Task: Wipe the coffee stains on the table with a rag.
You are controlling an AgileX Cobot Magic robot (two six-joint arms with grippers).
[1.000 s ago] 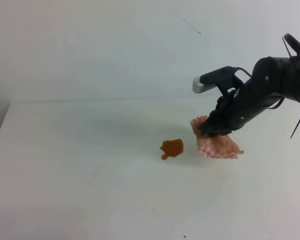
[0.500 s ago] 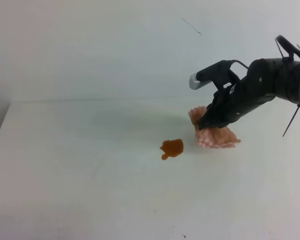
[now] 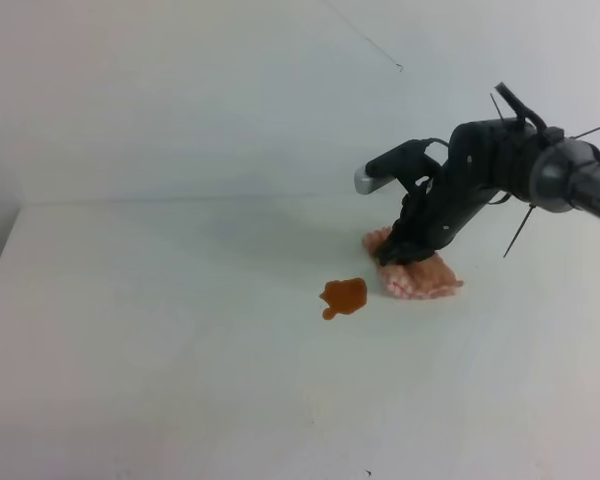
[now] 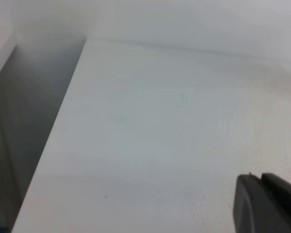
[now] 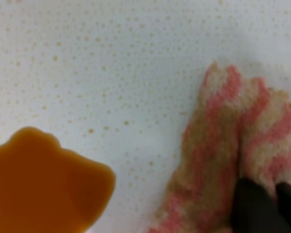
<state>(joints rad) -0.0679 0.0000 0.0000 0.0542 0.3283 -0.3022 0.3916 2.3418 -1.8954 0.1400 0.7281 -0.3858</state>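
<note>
My right gripper is pinched shut on the rag, holding a bunched fold of the pink-and-white checked cloth right of centre in the high view. The rest of the cloth lies crumpled below and to the right of my fingertips, on or just above the white table; I cannot tell how hard it presses. The coffee stain sits near the middle of the frame, just left of the rag and slightly lower, with a thin strip of bare table between them. In my right wrist view the blot fills the lower left corner and the rag the right side, my dark fingertips sunk into the cloth at the lower right.

My left gripper shows only as a dark corner at the lower right of its own view, over bare table; I cannot tell whether it is open or closed.

The stain looks untouched, so the wipe itself is ahead. To do it well, I judge I should keep the pinch firm, press the loose cloth flat onto the surface, and draw it leftward across the whole blot including the small lobe. Dragging too high would skim over the liquid; pushing fast could smear it wider instead of soaking it up.
</note>
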